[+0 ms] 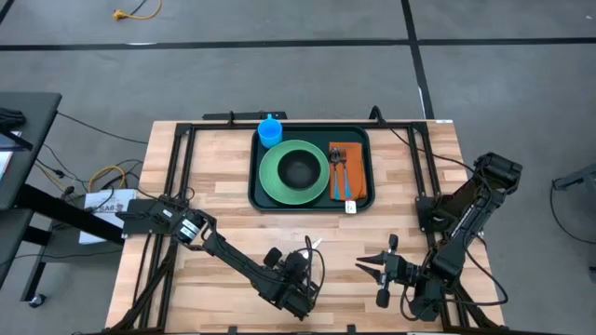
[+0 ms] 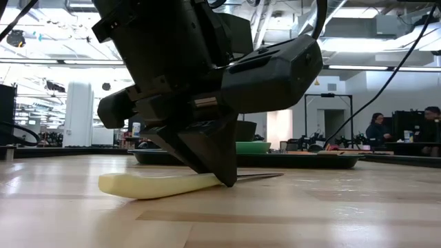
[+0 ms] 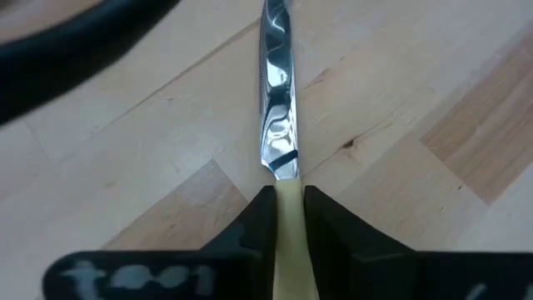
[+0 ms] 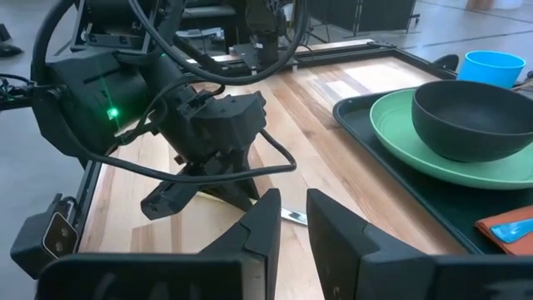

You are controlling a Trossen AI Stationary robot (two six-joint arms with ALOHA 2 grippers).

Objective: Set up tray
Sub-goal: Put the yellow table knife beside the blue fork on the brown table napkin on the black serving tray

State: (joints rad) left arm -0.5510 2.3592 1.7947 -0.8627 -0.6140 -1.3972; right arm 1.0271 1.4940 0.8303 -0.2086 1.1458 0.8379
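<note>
Wooden table point(image 1: 223, 186), left pincer point(image 3: 289, 218) gripping knife point(image 3: 277, 100)

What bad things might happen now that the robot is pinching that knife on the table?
The left gripper has its fingers closed on the knife by the pale handle, near the blade, so the knife might tip or slip when lifted. The knife lies flat on the table, so the fingertips might scrape the wood. On the tray, the plate, bowl and napkin leave little room, so setting it down might bump them.
</note>
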